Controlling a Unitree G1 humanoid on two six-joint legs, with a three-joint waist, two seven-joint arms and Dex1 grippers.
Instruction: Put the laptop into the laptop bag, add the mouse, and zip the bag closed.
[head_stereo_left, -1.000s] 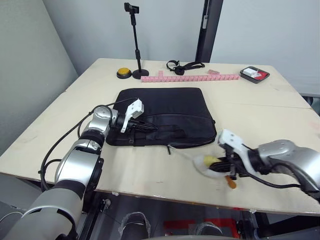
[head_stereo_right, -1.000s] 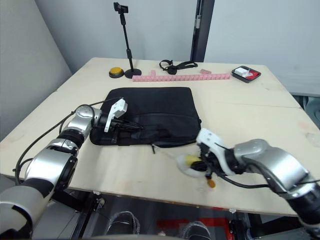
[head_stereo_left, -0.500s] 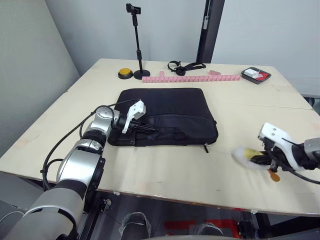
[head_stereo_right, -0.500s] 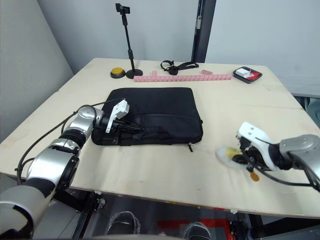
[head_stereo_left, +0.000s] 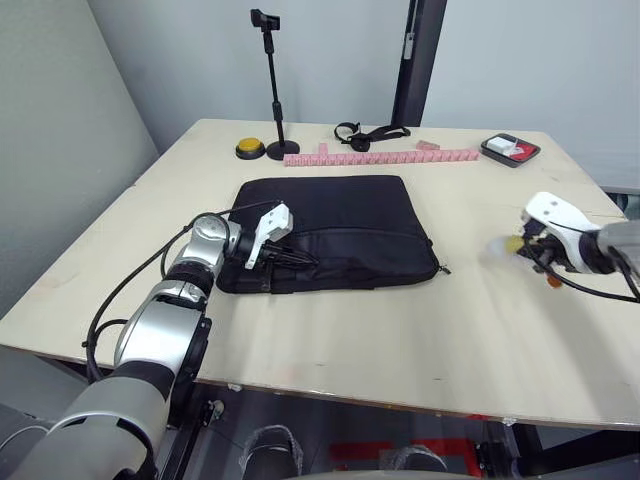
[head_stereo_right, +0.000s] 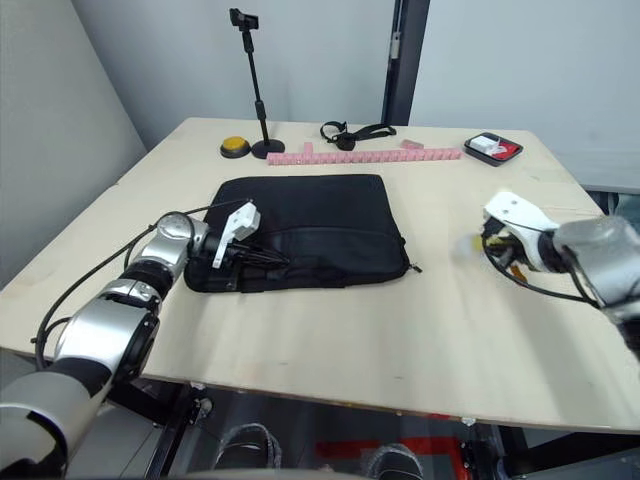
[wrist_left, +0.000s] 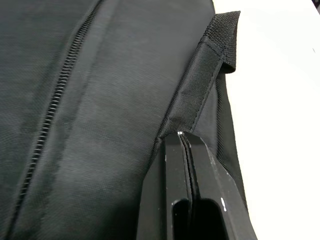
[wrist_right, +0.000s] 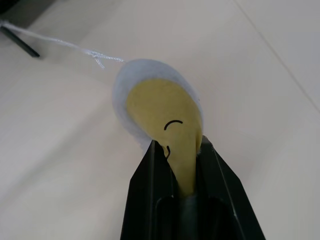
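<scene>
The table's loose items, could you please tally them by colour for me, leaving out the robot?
Black: 3 (laptop bag, phone stand, strap)
Pink: 2 (ruler strip, small block)
Yellow: 1 (button)
White and yellow: 1 (plush duck, held in right tool)
Black and red: 1 (tray)
Total: 8

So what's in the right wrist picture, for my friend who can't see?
The right end effector pinches a white and yellow plush duck between its two black fingers. Below lies the pale wooden table, with a thin white string running off from the duck.
</scene>
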